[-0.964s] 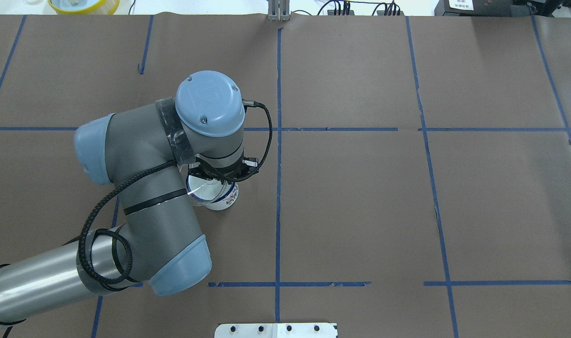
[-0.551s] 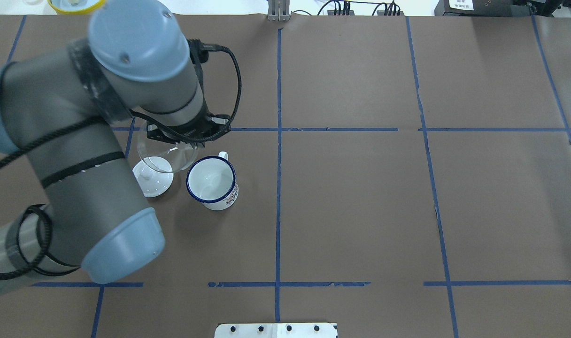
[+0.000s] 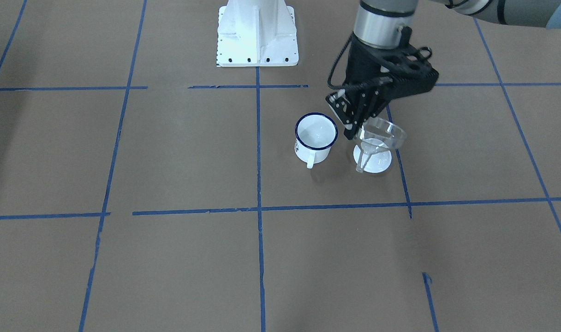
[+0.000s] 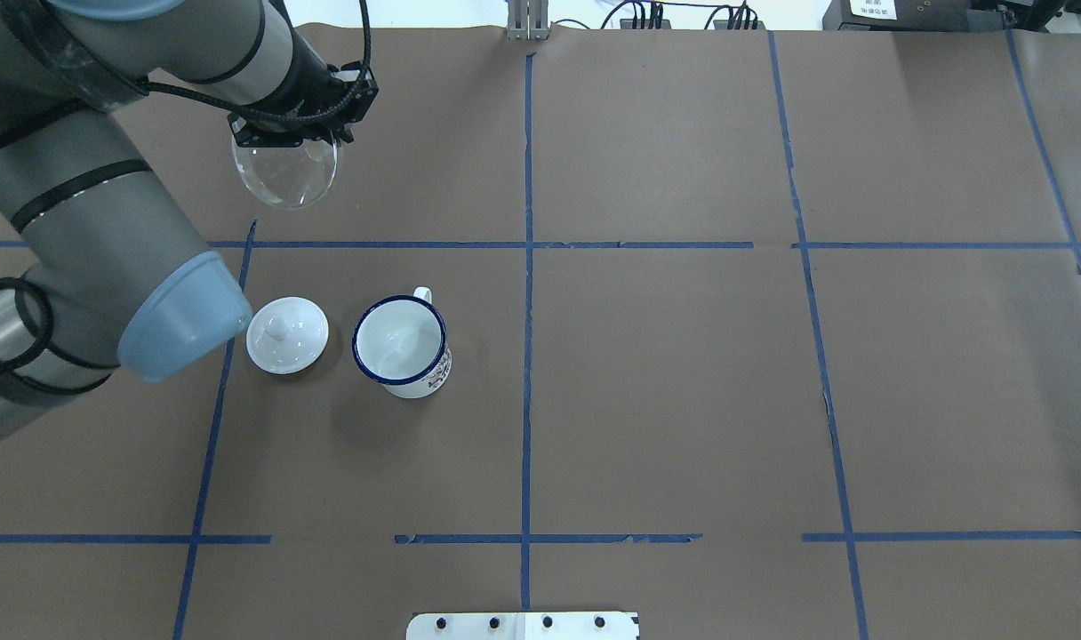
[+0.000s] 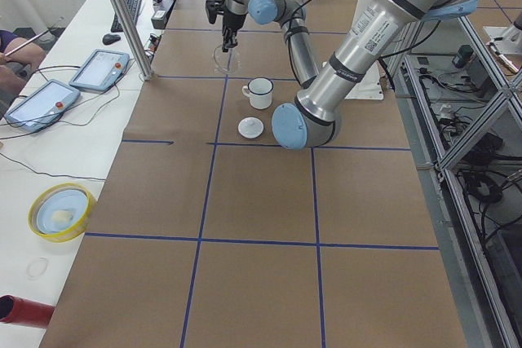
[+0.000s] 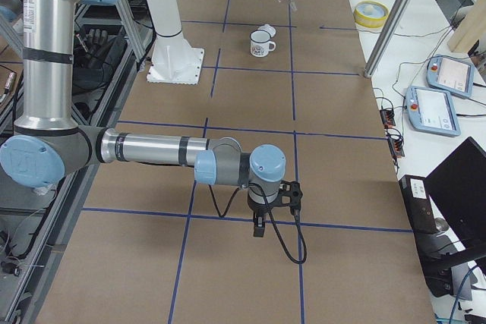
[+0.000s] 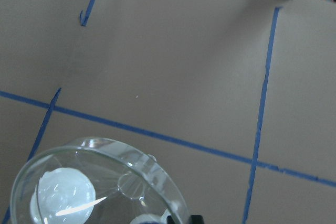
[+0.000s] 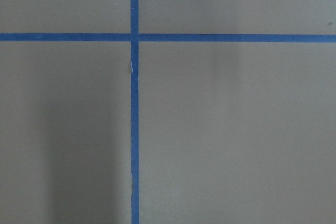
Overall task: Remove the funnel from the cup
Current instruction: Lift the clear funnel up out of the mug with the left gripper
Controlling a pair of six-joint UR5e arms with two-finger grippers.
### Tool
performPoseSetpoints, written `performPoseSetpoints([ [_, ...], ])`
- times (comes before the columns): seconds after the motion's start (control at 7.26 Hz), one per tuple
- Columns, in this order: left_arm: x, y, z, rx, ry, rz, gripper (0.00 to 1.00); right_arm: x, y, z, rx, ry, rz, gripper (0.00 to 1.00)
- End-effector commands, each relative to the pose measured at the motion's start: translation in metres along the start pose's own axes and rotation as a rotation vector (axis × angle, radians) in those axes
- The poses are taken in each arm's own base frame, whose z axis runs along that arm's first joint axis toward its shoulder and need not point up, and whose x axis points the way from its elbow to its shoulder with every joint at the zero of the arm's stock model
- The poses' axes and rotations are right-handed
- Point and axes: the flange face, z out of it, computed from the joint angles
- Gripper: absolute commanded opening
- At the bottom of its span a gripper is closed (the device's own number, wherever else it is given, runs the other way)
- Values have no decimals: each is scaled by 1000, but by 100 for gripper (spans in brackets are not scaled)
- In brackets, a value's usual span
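Observation:
My left gripper (image 4: 292,140) is shut on the rim of the clear funnel (image 4: 284,173) and holds it in the air, tilted, well clear of the cup. In the front view the gripper (image 3: 355,130) holds the funnel (image 3: 383,137) with its spout pointing down, to the robot's left of the cup (image 3: 315,137). The cup (image 4: 403,347), a white mug with a dark blue rim, stands upright and empty on the table. The left wrist view shows the funnel's rim (image 7: 100,182) close up. My right gripper (image 6: 258,225) hangs low over the table far from the cup; it is open.
A white domed lid with a knob (image 4: 287,335) lies on the table just left of the cup. The brown paper table cover (image 4: 683,373) carries blue tape lines. The robot's white base plate (image 3: 256,32) stands at the near edge. A yellow bowl (image 5: 59,211) sits on the side bench.
The left gripper has lifted the funnel out of the cup and carried it up, to the left and away from the robot. The cup now stands uncovered and the lid is in view.

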Motion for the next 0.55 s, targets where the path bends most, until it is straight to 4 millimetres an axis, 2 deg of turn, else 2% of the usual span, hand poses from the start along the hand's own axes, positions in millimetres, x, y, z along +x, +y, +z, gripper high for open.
performPoseSetpoints([
  [0.0,-20,-51,75,137,74,-188,0,0,0,0,0,0,0,100],
  [0.14,-28,-62,107,166,94,-290,0,0,0,0,0,0,0,100],
  [0.28,-39,-62,145,230,124,-359,0,0,0,0,0,0,0,100],
  [0.41,-53,-36,176,275,152,-381,0,0,0,0,0,0,0,100],
])
